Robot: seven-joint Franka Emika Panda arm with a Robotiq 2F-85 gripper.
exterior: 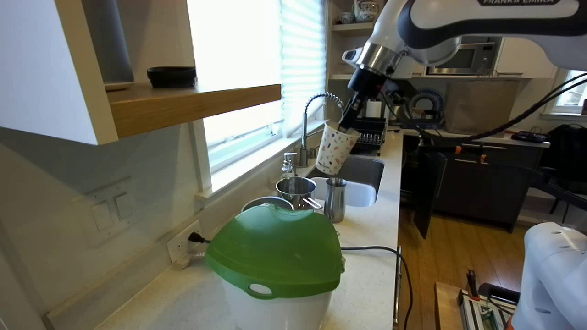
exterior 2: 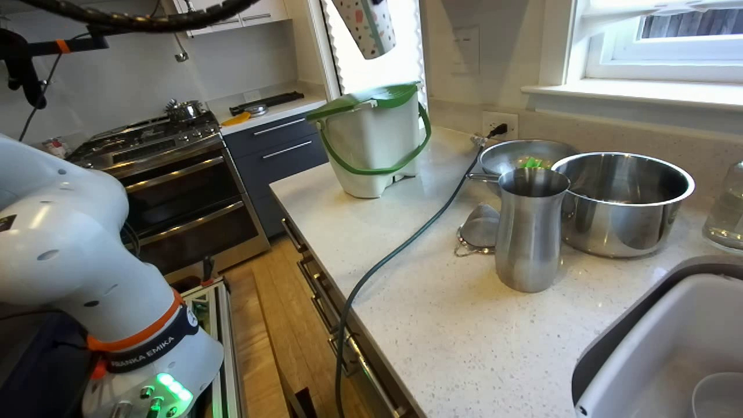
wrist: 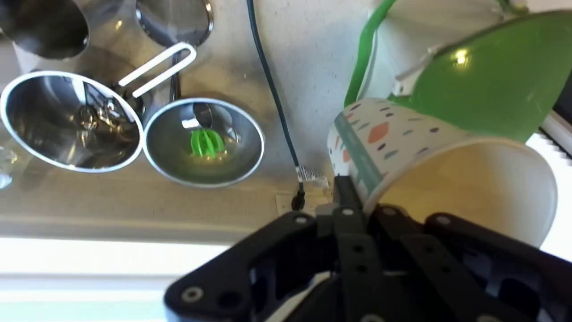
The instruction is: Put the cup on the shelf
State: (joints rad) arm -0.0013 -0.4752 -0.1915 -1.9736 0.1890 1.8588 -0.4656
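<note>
Clamping one wall of the speckled cup [exterior: 336,150], the gripper [wrist: 364,199] holds it tilted, rim upward, higher than the green-lidded bin [exterior 2: 374,140]. The wooden shelf [exterior: 197,109], apart from the cup, also sits above the bin's level; the metal canister [exterior 2: 529,235] and steel pot [exterior 2: 621,223] stand on the counter [exterior 2: 441,316], apart from the bin.
</note>
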